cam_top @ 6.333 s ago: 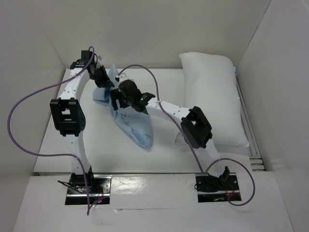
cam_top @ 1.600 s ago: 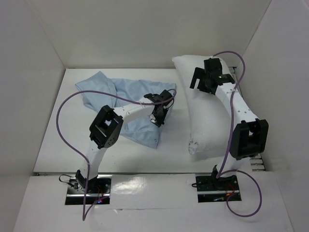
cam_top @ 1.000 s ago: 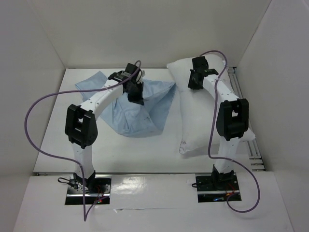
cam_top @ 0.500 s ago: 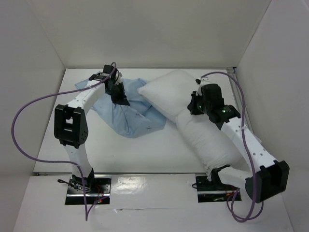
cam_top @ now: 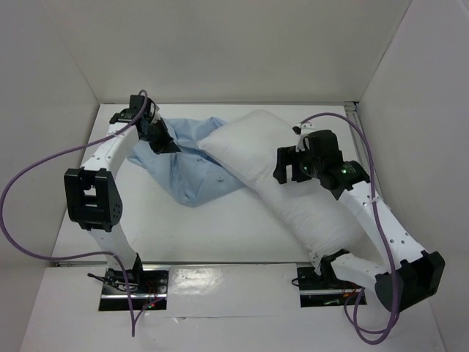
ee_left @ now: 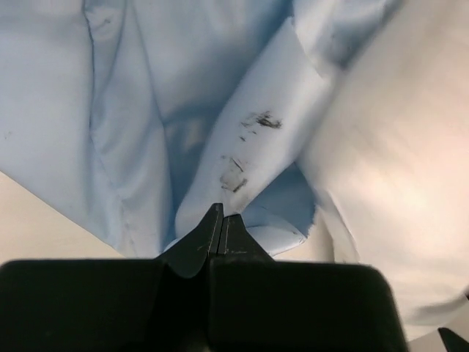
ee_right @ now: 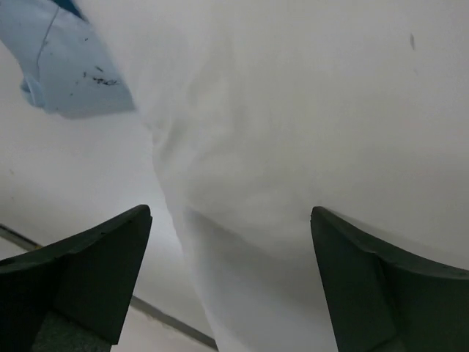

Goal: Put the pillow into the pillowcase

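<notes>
L claw (ee_left: 223, 218) is clamped shut on pillowcase (cam_top: 183, 169) edge, prob. so mouth is lifted; R claw (ee_right: 229, 214) is spread open above pillow (cam_top: 253, 147), nothing gripped.

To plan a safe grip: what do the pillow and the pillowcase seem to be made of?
The pillow: probably matte white fabric over soft filling; it bulges and bends. The pillowcase: seemingly thin matte light blue cloth; it lies limp and wrinkled.

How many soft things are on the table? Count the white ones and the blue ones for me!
White: 1, the pillow
Light blue: 1, the pillowcase
Total: 2
</notes>
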You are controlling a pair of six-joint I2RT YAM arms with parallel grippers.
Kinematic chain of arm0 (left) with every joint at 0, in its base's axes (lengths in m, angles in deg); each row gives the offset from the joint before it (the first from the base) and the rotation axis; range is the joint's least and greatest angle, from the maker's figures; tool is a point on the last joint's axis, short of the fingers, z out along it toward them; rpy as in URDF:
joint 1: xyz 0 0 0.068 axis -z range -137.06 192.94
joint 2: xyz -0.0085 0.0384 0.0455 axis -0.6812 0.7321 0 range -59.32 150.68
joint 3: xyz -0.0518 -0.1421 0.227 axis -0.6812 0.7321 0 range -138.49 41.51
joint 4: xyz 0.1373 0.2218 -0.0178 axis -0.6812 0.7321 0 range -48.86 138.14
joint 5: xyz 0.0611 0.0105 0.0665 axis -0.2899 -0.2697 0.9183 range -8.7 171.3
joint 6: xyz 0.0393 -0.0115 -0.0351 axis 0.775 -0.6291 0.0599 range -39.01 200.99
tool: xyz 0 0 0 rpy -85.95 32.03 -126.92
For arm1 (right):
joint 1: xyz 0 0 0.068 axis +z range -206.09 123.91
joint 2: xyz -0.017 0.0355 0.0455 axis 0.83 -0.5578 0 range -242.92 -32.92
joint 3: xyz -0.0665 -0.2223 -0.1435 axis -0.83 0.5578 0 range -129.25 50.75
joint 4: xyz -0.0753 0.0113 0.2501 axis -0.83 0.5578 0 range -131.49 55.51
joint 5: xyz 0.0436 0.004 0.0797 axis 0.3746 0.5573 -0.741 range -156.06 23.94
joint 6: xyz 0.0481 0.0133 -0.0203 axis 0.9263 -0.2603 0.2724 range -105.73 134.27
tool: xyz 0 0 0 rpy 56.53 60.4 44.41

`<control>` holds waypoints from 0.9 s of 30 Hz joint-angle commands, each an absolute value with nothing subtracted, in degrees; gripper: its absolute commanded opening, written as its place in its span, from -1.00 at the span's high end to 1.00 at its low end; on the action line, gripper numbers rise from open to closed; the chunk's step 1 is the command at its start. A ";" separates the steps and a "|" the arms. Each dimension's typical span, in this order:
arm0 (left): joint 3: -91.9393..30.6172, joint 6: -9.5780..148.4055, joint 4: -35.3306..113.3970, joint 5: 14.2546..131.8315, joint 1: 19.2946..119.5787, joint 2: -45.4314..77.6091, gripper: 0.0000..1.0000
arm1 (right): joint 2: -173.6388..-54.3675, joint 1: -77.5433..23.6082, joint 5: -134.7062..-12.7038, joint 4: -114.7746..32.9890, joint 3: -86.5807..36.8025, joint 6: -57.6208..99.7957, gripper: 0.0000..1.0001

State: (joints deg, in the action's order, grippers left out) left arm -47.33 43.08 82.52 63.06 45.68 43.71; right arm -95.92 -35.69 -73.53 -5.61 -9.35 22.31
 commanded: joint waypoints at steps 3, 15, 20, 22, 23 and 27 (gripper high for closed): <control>-49.99 42.76 81.22 61.18 45.05 42.11 1.00 | -98.12 -33.77 -68.99 7.28 -18.06 25.07 -1.00; -52.18 42.76 81.22 60.03 45.05 42.72 1.00 | -95.35 -33.77 -46.29 29.19 -20.73 65.93 -0.89; -52.18 42.76 80.69 60.03 45.57 43.25 1.00 | -83.72 -33.77 -49.80 10.48 -1.31 75.44 -0.43; -52.18 42.76 80.69 60.03 45.57 43.25 1.00 | -85.38 -33.77 -45.43 6.96 3.01 76.85 -0.32; -52.18 42.76 80.69 60.03 46.10 43.25 1.00 | -86.26 -33.77 -43.15 1.81 3.63 74.85 -0.21; -53.23 43.29 80.69 60.03 46.10 43.87 1.00 | -91.62 -33.77 -29.44 -8.96 1.01 63.33 -0.08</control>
